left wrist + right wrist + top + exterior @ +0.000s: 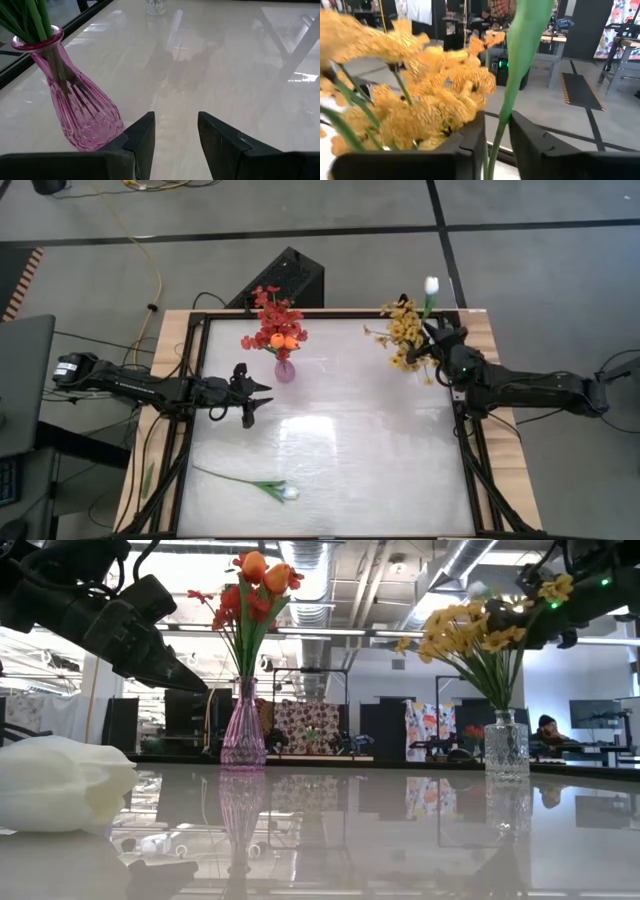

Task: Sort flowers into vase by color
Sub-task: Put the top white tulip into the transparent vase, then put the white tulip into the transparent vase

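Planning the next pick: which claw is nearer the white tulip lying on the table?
Left. The left claw hovers open beside the pink vase, just beyond the white tulip. The right claw is at the far corner, letting go of a stem.

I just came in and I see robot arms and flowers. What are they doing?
The robot is sorting fake flowers into vases by color. The right gripper is opening on a white tulip, letting go of its stem above the clear vase of yellow flowers. The left gripper is open and empty, beside the pink vase, which holds red flowers and orange tulips. Another white tulip lies on the table.
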